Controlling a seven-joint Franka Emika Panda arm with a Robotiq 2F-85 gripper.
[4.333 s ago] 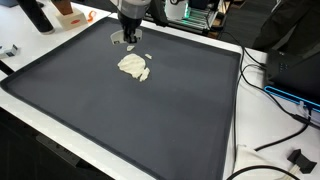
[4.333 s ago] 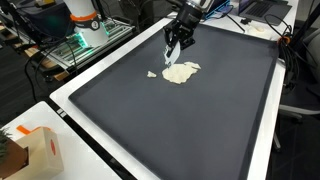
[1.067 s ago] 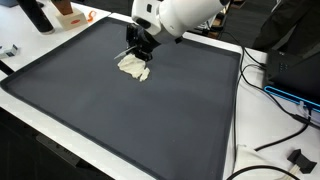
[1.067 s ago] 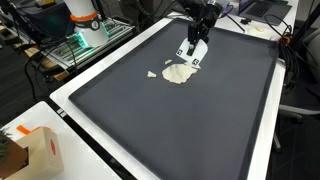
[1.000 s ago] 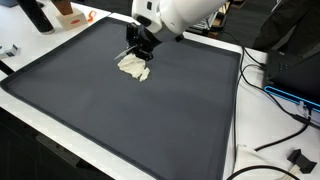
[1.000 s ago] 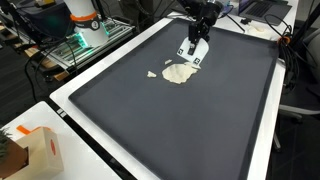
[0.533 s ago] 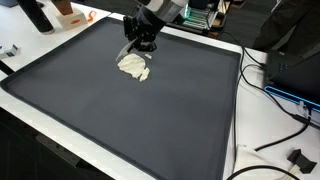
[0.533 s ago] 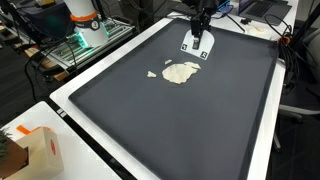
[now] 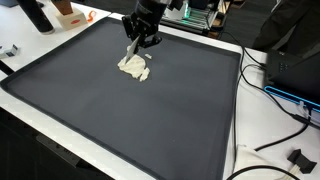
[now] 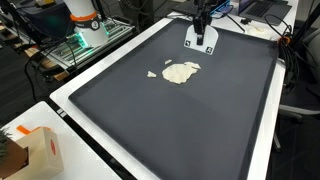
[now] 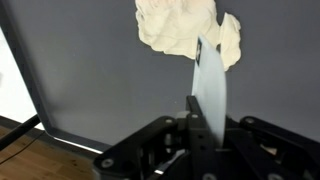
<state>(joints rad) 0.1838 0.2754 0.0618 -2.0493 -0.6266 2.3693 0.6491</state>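
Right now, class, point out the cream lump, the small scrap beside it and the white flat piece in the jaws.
cream lump point(image 10: 181, 72), in an exterior view, its middle
small scrap point(image 10: 151, 74), in an exterior view, its centre
white flat piece point(image 11: 210, 95), wrist view, mid-face

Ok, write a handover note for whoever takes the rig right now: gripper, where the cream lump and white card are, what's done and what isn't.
Gripper: shut on the white card, over the far part of the dark mat.
Cream lump: lies on the mat, apart from the card in the second exterior view.
Small scrap: on the mat beside the lump, not touching it.
Done: the card is gripped.
Left: the scrap lies apart from the lump; the card is not set down.
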